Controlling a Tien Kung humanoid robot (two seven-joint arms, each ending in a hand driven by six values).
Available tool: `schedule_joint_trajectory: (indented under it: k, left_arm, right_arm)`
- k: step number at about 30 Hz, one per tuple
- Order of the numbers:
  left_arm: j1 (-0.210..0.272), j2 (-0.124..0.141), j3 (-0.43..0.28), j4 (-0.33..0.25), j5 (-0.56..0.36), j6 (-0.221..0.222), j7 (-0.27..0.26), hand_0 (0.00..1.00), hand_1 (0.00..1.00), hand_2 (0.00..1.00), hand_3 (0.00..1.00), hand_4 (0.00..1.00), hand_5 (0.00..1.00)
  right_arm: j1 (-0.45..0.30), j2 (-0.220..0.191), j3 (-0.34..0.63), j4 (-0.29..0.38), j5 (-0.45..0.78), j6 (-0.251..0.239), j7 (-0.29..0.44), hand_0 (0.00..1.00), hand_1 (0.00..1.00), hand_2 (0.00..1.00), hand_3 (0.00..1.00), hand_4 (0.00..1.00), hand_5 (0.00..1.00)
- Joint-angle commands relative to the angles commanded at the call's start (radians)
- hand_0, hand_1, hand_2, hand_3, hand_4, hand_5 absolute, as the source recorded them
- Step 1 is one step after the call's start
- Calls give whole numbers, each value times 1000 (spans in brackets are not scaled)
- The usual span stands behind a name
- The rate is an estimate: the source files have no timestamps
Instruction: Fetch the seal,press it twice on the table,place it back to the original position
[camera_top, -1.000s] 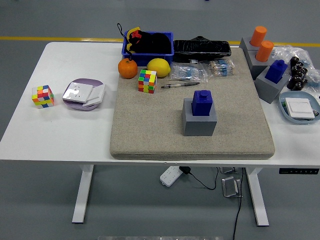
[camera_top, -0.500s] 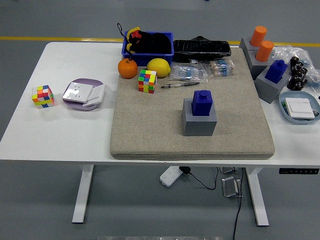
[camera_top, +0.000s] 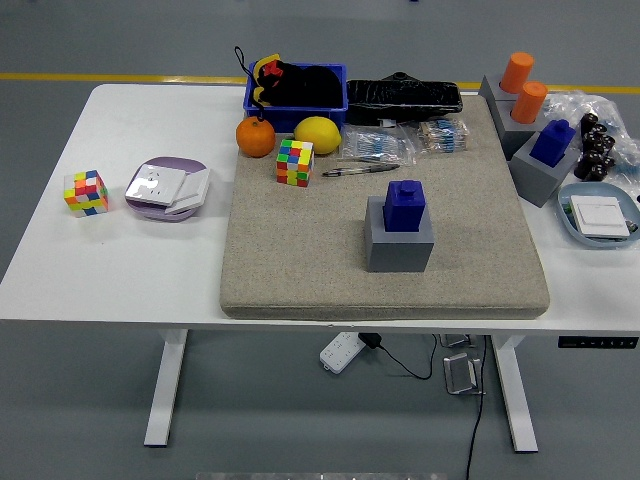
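Neither hand is in view. The blue seal (camera_top: 405, 205) stands upright in its grey base (camera_top: 399, 243) mid-mat (camera_top: 300, 260). A pen (camera_top: 360, 170) and cube (camera_top: 295, 162) lie behind it, apart.

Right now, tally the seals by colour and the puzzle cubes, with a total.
Blue seals: 2, one on the mat, one at the right
Orange seals: 2
Puzzle cubes: 2
Total: 6

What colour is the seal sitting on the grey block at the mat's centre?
Dark blue seal, on its grey block holder; clearest in the head view.
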Motion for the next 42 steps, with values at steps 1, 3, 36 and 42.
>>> schedule_joint_trajectory:
  k: [1,3,36,42]
  left_arm:
    - [2,-2,-6,0,1,0,0,815,815,787,837,798,411]
    - [3,-6,-12,0,3,-1,0,815,815,787,837,798,411]
    - [-5,-9,-25,-1,6,5,2,815,815,787,837,798,412]
    - [-5,-7,-20,-1,6,6,2,815,815,787,837,797,412]
  right_arm:
    - [-1,1,4,2,1,0,0,857,789,780,785,927,290]
    - [-2,2,10,6,2,-1,-1,857,789,780,785,927,290]
    - [5,-2,8,9,6,-2,0,855,781,776,785,916,273]
    - [4,0,8,9,5,-1,0,854,782,776,784,915,271]
